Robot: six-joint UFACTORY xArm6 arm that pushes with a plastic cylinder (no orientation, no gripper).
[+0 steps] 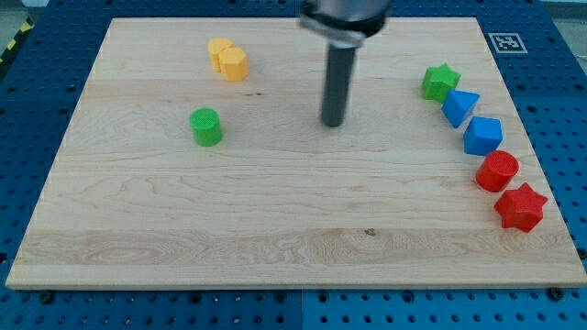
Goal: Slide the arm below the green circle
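One wooden board (275,229) is lying under us. We are resting our tip (332,123), a bare rod with no claw to open or close, near the middle. We are seeing the green circle (206,126) well apart toward the view's left, level with the tip, so we are judging the goal lies left and lower.

I counted two green blocks (206,126) (440,82), two yellow blocks (220,51) (234,64), two blue blocks (459,107) (482,136) and two red blocks (497,171) (520,206).
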